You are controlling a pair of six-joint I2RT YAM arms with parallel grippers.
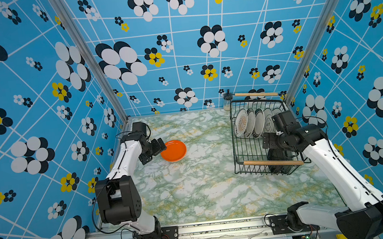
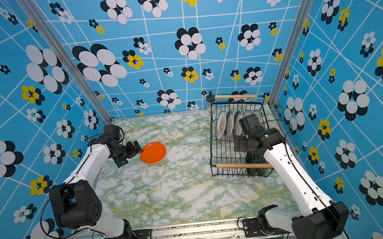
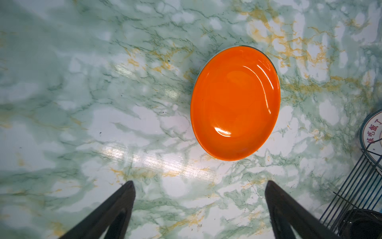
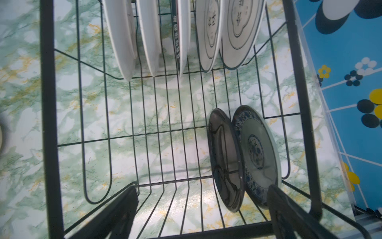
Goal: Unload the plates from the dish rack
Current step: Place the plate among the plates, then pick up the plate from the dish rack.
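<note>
One marble-patterned bench (image 1: 194, 197) carries everything, and at its far right corner stands the dish rack (image 1: 233, 130), a black wire basket whose two wooden handles (image 1: 272, 163) lie across its near and far ends. Five white plates (image 4: 148, 37) stand on edge in the slots at the far end of the rack. I think the wires hold them upright and apart, so that a finger can go between two of them. The orange plate (image 1: 173, 150) is out of the rack and lies flat, face up, on the open bench towards the left, well apart from the rack. This looks like the place chosen for the unloaded dishes. At the near end of the rack, a black plate (image 4: 225, 159) and a blue-patterned plate (image 4: 258, 153) lean on edge close together. The left hand (image 3: 199, 184) is just beside the orange plate, with its fingers spread wide and nothing between them; in the left wrist view it does not touch the plate. The right hand (image 4: 201, 188) hangs over the near end of the rack, also spread and empty, with one finger close to the blue-patterned plate. Probably one of these two small plates is the next to be taken.
</note>
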